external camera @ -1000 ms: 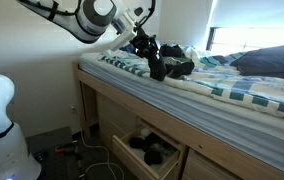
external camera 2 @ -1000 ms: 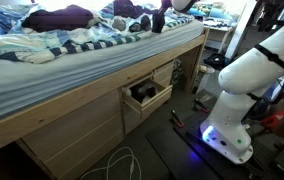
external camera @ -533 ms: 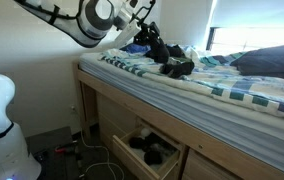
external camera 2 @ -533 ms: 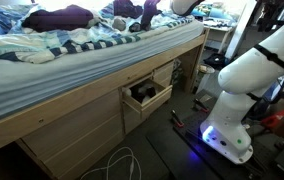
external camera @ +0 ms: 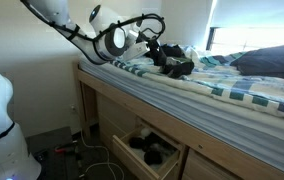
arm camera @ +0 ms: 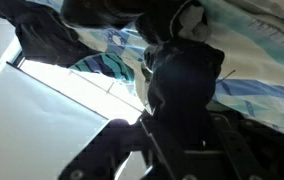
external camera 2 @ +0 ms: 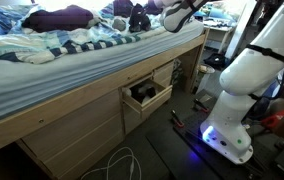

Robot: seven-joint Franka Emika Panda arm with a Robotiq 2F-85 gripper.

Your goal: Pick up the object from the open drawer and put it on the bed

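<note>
1. In an exterior view, my gripper reaches in from the foot end, low over the bed. The black lumpy object sits at my fingertips, on the side away from my arm, over the checked bedding and well inside the wooden edge. The drawer hangs open far below, with other dark things in it. From here I cannot tell whether the object rests on the covers or hangs just above them.

2. In an exterior view from the opposite end, my gripper is at the top of the bed, and the object lies just beside it, toward the pillows and slightly lower. Dark clothes lie further along the mattress, apart from it. The drawer stands open underneath. The fingers are too small here to read.

3. In the wrist view, the object fills the middle, its long axis running straight out from my palm toward the bedding. My gripper is drawn in tight around its near end, so I judge I am holding it. With the bedding right beyond it, I judge letting go needs only a small drop.
</note>
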